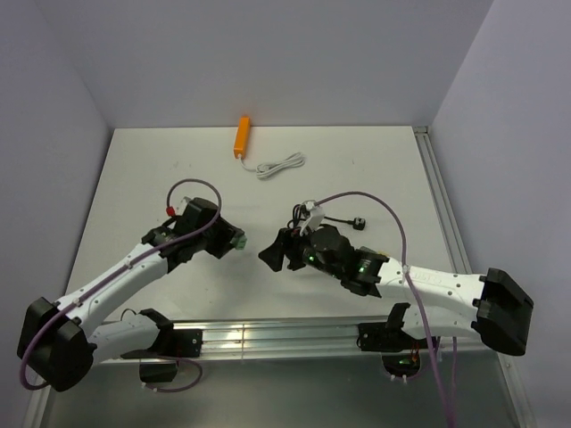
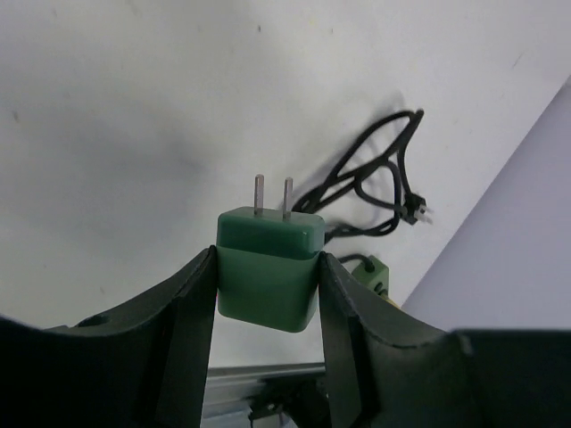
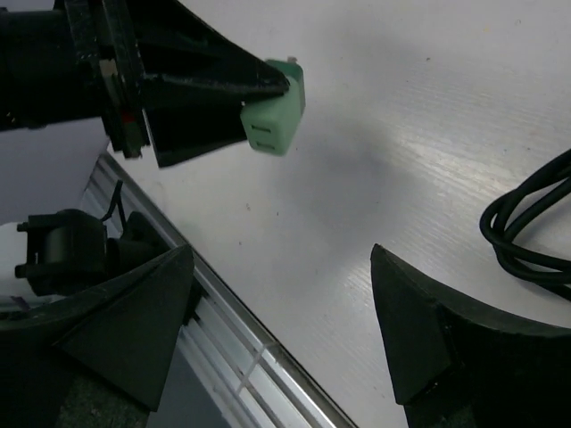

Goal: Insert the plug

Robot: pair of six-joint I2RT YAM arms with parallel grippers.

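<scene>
A green two-prong plug sits between my left gripper's fingers, prongs pointing away from the wrist, held above the white table. In the top view the left gripper and plug are left of centre. My right gripper is open and empty, facing the plug from the right with a small gap. In the right wrist view the plug shows at upper left, ahead of the open right gripper. A small green socket block on a black cable lies past the plug.
An orange power strip with a coiled white cord lies at the table's far edge. The black cable lies beside the right arm and shows in the right wrist view. An aluminium rail runs along the near edge.
</scene>
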